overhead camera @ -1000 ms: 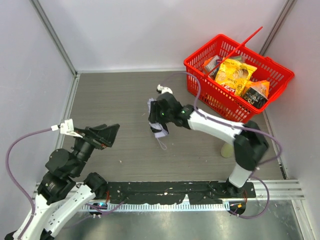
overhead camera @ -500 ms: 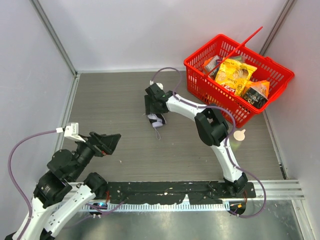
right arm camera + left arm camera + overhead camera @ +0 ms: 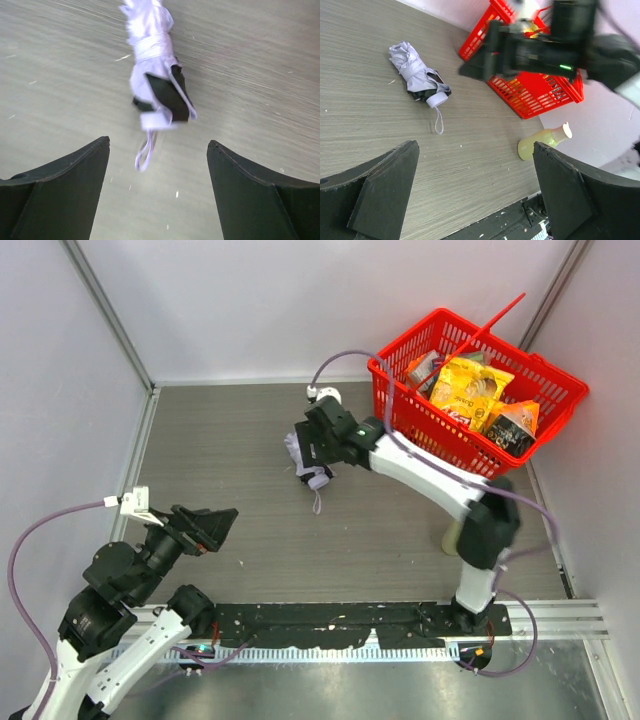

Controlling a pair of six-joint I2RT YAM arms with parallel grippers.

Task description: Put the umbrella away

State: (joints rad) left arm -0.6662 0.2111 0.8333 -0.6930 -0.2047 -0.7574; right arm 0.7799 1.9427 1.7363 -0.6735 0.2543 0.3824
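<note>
Elbow swung back outward, my right gripper [image 3: 157,145] hovers, fingers apart, over the umbrella [image 3: 152,75] lying on the table [image 3: 220,440]; light, soft, slippery fabric, so I'd clamp its banded middle.

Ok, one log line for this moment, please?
right gripper: open, near umbrella, not gripping | umbrella: folded, on table | left gripper: open

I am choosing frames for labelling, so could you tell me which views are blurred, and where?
Top external: sharp and evenly lit. Left wrist: the umbrella and table are crisp, but the right arm is smeared. Right wrist: soft throughout, umbrella included.
</note>
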